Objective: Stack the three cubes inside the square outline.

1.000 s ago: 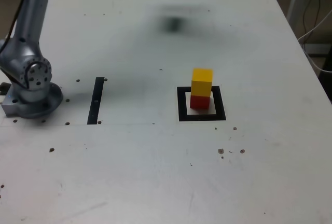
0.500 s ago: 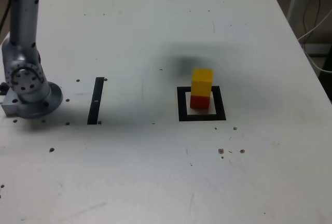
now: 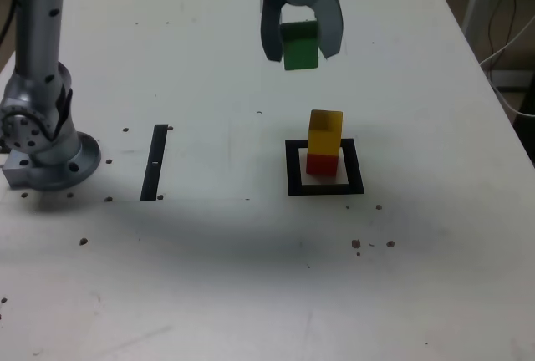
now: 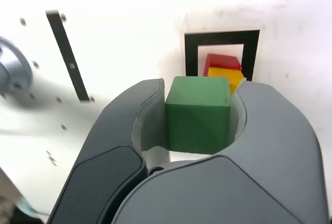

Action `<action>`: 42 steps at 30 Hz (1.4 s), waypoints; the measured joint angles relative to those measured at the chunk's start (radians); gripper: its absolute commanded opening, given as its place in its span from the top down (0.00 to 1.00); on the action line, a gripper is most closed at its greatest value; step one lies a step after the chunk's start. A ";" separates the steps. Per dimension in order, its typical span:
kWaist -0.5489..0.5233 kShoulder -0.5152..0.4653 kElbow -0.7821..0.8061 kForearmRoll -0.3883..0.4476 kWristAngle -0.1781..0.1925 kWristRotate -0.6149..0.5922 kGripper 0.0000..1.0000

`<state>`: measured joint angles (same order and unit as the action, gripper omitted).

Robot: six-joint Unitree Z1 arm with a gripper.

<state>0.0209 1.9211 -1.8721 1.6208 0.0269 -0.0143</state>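
Note:
My gripper point(image 3: 301, 45) hangs in the air, shut on the green cube point(image 3: 300, 45), which fills the gap between the fingers in the wrist view point(image 4: 197, 114). In the exterior view it is above and a little to the left of the stack. The yellow cube point(image 3: 325, 134) sits on the red cube point(image 3: 322, 164) inside the black square outline point(image 3: 292, 169). The wrist view shows the yellow cube point(image 4: 231, 78), the red cube point(image 4: 222, 61) and the square outline point(image 4: 222, 37) just past the held cube.
The arm's grey base point(image 3: 42, 139) stands at the exterior view's left. A narrow black strip point(image 3: 155, 162) lies between the base and the outline, also seen in the wrist view point(image 4: 67, 55). Small dark specks dot the white table point(image 3: 251, 277).
The gripper with the green cube has come down from the exterior view's top edge and moved slightly right, toward the stack. The stack has not moved.

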 measured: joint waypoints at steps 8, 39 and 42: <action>-0.065 0.052 -0.017 -0.001 0.002 -0.063 0.99; -0.131 0.107 -0.008 -0.029 0.036 -0.059 0.97; -0.131 0.114 -0.009 -0.031 0.039 -0.055 0.97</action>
<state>-0.1103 2.0350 -1.8812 1.5900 0.0655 -0.0690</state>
